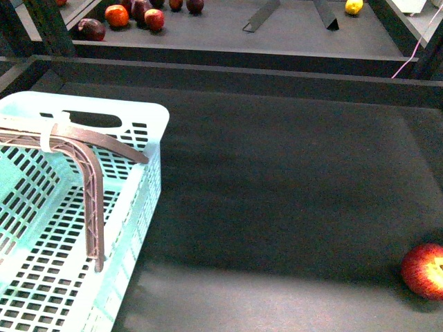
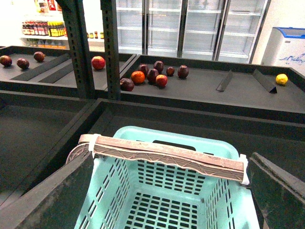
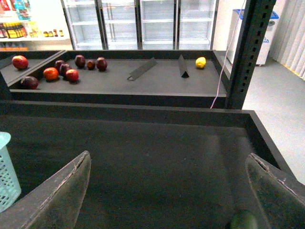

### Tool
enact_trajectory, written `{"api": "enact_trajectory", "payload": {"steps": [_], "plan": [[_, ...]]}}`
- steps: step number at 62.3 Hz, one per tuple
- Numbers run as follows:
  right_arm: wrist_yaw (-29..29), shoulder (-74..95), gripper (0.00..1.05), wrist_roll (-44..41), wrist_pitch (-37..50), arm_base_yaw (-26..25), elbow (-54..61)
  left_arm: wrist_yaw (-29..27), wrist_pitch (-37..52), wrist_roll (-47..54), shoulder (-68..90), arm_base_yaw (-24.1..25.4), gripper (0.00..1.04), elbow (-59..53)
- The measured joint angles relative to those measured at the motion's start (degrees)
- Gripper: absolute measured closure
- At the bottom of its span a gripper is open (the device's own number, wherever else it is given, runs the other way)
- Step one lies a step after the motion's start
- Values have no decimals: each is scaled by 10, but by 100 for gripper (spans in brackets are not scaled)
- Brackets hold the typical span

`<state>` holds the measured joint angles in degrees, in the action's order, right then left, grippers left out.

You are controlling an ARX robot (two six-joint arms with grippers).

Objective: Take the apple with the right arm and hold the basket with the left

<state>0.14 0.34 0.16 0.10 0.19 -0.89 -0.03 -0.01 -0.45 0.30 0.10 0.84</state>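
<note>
The light aqua basket [image 1: 156,121] stands at the near left of the dark shelf, its brownish lattice handle [image 1: 93,207] swung up over it. The red apple [image 1: 426,271], with a yellow patch, lies at the near right edge, far from the basket. Neither arm shows in the front view. In the left wrist view my left gripper [image 2: 170,154] is open, its fingers either side of the basket [image 2: 190,139] just behind the handle [image 2: 200,162]. My right gripper [image 3: 167,155] is open over bare shelf. A dim rounded shape [image 3: 244,220] sits by one finger; I cannot tell what it is.
On the raised back shelf lie grouped dark red and purple fruits [image 1: 131,15], a small yellow fruit [image 1: 354,6] and metal dividers [image 1: 259,17]. A raised ledge [image 1: 242,69] separates the shelves. A pink cable [image 1: 415,48] hangs at the right. Steel uprights [image 2: 112,47] stand left.
</note>
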Motion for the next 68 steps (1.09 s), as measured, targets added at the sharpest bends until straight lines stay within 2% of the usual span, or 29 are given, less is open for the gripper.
{"api": "enact_trajectory", "payload": {"steps": [46,49,51,54,59,68], "plan": [[0,0,9,0,0,0,0,0,0,0,0,0,7,0],[0,0,9,0,0,0,0,-19,-43,-29,17,-5,7,15],[0,0,9,0,0,0,0,-30,-110,-67,59,-10,7,43],[0,0,9,0,0,0,0,-16,-153,-124,114,-7,7,68],[0,0,9,0,0,0,0,15,-134,-197,178,7,7,86],[0,0,9,0,0,0,0,62,-22,-301,292,26,7,121]]}}
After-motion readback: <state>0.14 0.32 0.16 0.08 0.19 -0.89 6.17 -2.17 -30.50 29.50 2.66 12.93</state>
